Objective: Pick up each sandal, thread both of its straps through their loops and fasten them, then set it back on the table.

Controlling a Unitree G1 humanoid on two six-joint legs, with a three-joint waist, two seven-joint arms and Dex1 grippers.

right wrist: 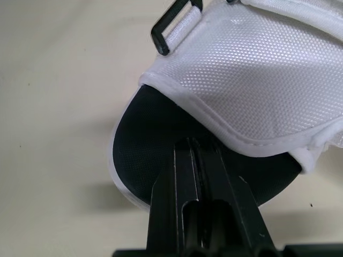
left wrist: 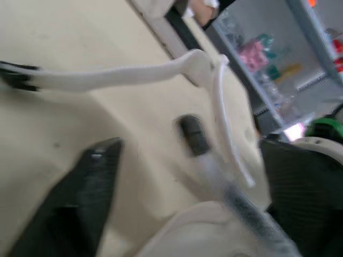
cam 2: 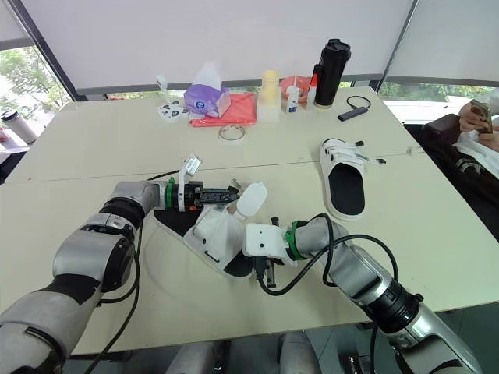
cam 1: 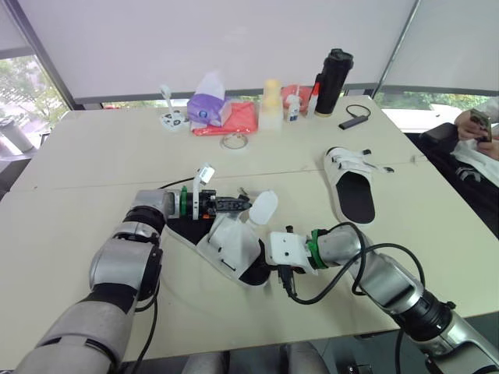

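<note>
As seen from the head, one sandal point(cam 1: 234, 243) is laid on the table point(cam 1: 93, 156) between left gripper point(cam 1: 236, 204) and right gripper point(cam 1: 276, 273), a second sandal point(cam 1: 351, 185) well apart. From the left wrist, its fingers point(left wrist: 80, 209) are held wide apart, nothing gripped, a strap point(left wrist: 118, 77) ahead. From the right wrist, its fingers point(right wrist: 182, 176) are closed together, tips laid on the insole point(right wrist: 144, 144).

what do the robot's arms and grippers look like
Both arms are silver-grey shells with black joints and a green ring at the wrist. The left arm ends in the left gripper, two black fingers. The right arm has a white boxy wrist block and a looping black cable; the right gripper has slim black fingers.
</note>
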